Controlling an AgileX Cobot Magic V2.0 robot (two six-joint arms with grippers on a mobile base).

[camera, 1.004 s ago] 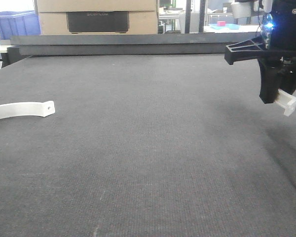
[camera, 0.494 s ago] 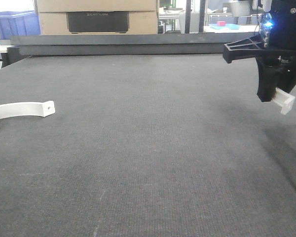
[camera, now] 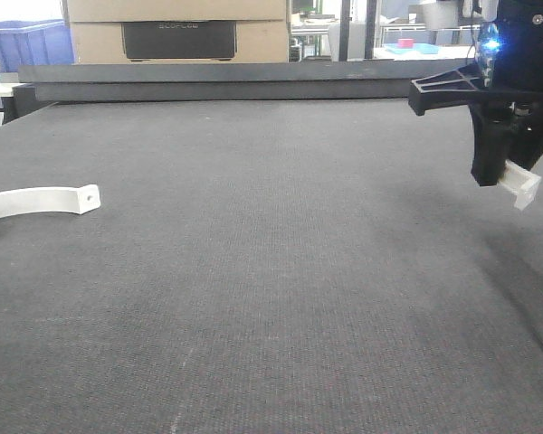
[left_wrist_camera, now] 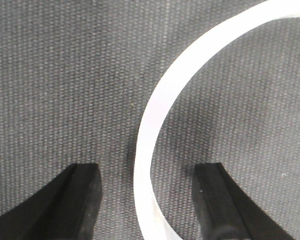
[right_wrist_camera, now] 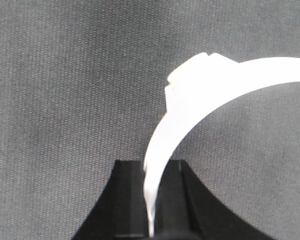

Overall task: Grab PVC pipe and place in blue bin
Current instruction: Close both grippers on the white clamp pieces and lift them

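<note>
Seen at the upper right of the front view: the PVC pipe (camera: 527, 188), pinched by one end in the right gripper (camera: 500, 176) and hanging clear above the dark mat (camera: 271, 271), with only its square-tabbed tip showing below the black fingers. Confirmed in the right wrist view, with jaws closed tight on the thin band and the rest curving away to the upper right of that frame. Judged to be mid-carry, with the drop not yet made. Best done by holding the clamp firm, since a thin band gripped near its end looks liable to swing or slip, and by travelling level and well clear of the mat. Best aimed at the blue bin (camera: 18, 45) glimpsed in the far upper left corner, beyond the mat's far edge and beside the cardboard box (camera: 176, 27). Worth releasing only once squarely above the bin's opening, low enough to avoid a bounce off the rim. Worth steering wide of the flat white arc (camera: 41, 201) at the left edge, also a piece wanted. In the left wrist view, left gripper (left_wrist_camera: 147, 170) with jaws apart, straddling a white band (left_wrist_camera: 155, 115) on the mat without gripping it; impossible to tell whether that is the same arc.
</note>
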